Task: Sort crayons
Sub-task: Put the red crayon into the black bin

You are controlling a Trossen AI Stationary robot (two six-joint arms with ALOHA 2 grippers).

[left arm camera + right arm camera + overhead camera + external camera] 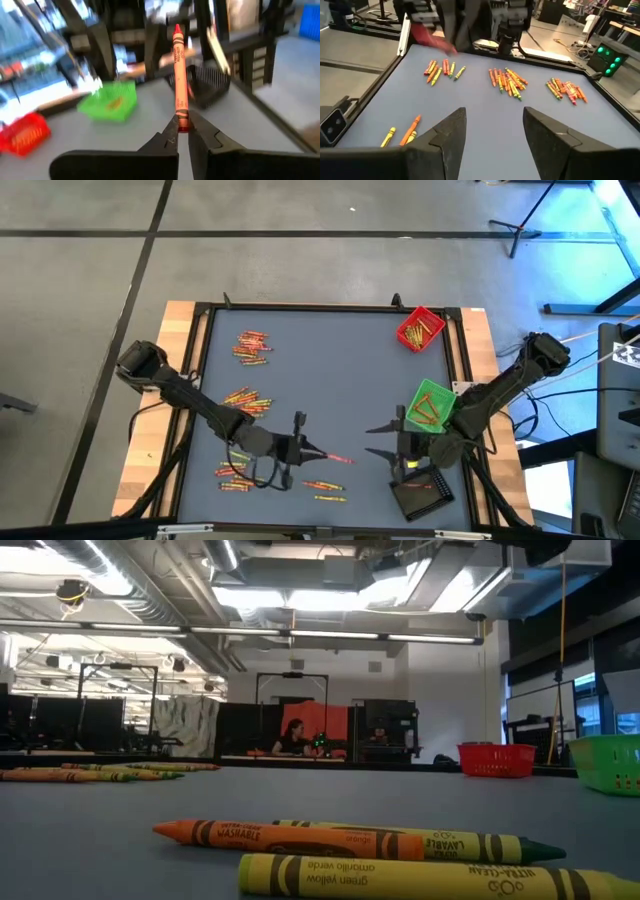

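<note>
My left gripper (pixel 318 451) is shut on a red-orange crayon (pixel 178 70) over the near middle of the grey table. The crayon also shows in the high view (pixel 340 458). Loose crayons lie in groups on the table at the far left (pixel 252 345), the middle left (pixel 247 400), the near left (pixel 232 470) and near the front edge (pixel 325 486). My right gripper (pixel 385 440) is open and empty, to the right of the held crayon; its spread fingers frame the right wrist view (pixel 495 125). Three crayons (pixel 290 837) lie close before the low camera. My left gripper pinches the crayon's near end (pixel 182 122) between its two fingertips (pixel 170 135). The fingers lie along the crayon, roughly level, coming from the table's left. The crayon sticks straight out ahead of the fingers with its tip toward the right, clear of the table.
A red tray (pixel 420 328) with crayons stands at the far right. A green tray (pixel 432 405) with crayons stands right of my right gripper, and a black tray (pixel 422 495) stands at the near right. A raised black frame (pixel 330 308) runs round the table. A person (pixel 292 738) sits far behind.
</note>
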